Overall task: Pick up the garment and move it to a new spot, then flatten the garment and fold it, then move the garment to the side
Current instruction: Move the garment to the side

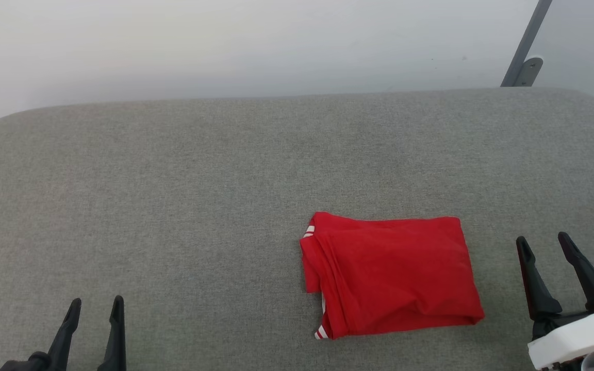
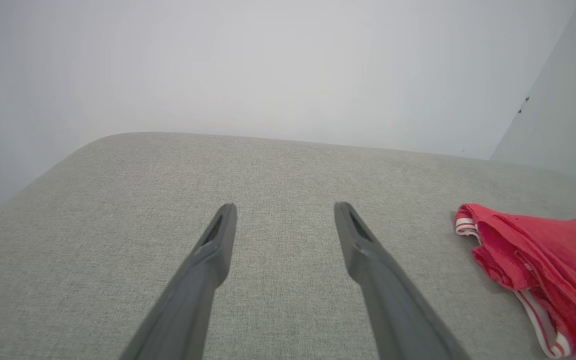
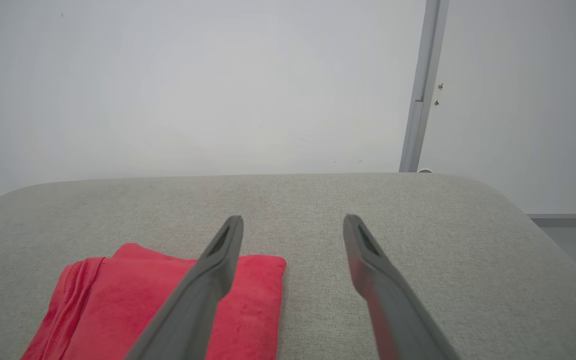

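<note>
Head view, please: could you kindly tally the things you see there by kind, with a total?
Red T-shirt, folded: 1
Grippers, both open: 2, the left gripper and the right gripper
Grey cushion: 1
Grey post by the wall: 1
Total: 5

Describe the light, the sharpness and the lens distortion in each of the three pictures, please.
Head view: soft, even light, no glare; the garment is sharp, with a thin shadow on the grey cushion. Left wrist view: pale, washed-out wall; the left pincer looks slightly soft; the cushion's edge bows. Right wrist view: same even light; the right pincer blurs toward the bottom edge.
</note>
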Motion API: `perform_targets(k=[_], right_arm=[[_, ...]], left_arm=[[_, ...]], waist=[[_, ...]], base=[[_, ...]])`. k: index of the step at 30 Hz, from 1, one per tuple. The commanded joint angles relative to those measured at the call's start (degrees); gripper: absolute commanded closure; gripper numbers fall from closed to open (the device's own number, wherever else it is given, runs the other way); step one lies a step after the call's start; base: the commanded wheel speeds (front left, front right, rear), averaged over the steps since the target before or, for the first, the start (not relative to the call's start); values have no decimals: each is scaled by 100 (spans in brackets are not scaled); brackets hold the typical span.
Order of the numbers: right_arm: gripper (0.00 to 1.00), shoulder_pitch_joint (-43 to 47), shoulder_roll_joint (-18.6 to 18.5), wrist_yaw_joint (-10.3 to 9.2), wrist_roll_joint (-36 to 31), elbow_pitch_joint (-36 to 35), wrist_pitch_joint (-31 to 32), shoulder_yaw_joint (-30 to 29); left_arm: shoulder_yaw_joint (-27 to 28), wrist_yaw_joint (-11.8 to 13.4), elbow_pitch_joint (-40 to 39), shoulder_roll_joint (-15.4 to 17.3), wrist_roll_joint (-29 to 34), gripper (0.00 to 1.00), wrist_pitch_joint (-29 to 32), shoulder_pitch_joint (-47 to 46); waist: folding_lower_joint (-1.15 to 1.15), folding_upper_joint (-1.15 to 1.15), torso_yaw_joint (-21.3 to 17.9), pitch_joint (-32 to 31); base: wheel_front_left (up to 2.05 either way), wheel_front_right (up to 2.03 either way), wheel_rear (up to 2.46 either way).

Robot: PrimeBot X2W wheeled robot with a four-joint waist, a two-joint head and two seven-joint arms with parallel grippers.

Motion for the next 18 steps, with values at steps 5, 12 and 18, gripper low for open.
perform_targets(k=[5,12,18], right_arm=[[0,45,71,-3,-68,-68,78,-40],[0,-338,-175,-3,12,14,937,206],[0,-982,-992,-3,265,86,2779,845]], left_arm=[[-36,-9,-70,-29,29,0,-9,-68],[-194,-9,-45,-63,5,0,-10,-334],[-592,-9,70,-35,-36,0,-9,-922]], waist=[[0,0,22,52],[0,0,53,318],[0,0,198,831]], base=[[0,0,0],[0,0,0],[0,0,0]])
